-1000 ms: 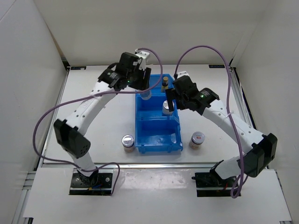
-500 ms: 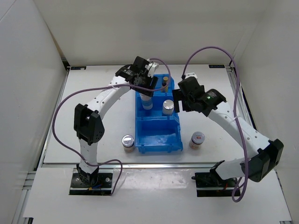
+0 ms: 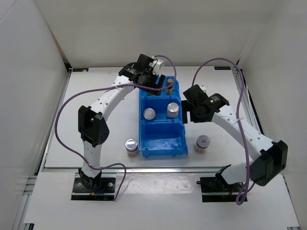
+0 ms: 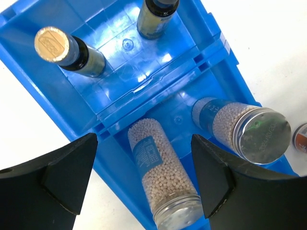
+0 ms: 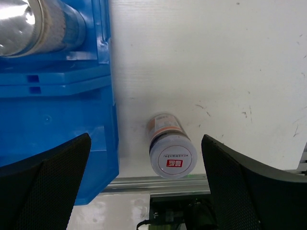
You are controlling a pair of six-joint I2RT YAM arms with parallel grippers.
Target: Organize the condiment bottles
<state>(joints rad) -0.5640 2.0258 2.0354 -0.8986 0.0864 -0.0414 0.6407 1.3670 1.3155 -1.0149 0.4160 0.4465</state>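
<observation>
left tool (image 4: 144,163): released, fingers wide apart. i have it hanging over the far end of the bin, gripping nothing.
right tool (image 5: 147,139): released as well, fingers spread. it hangs over the bench just right of the bin, above one jar and clear of it.
bin (image 3: 163,152): blue, three compartments in a row from far to near, sitting mid-bench between my two arms.
bench (image 3: 115,125): white, and it carries the bin and both jars.
brown bottles (image 4: 53,44): two, with tan caps, both in the far compartment, one toward each side wall and apart from each other.
shakers (image 3: 149,113): two, with silver tops, blue labels and pale grains inside. both are in the middle compartment, side by side. from above they look upright, but the wrist view slants them, so i would not swear to it.
left jar (image 3: 131,144): on the bench just beside the bin's near left corner, outside it.
right jar (image 3: 202,142): on the bench near the bin's near right corner, also outside. it has a red mark on its lid, with print too small for me to read.
</observation>
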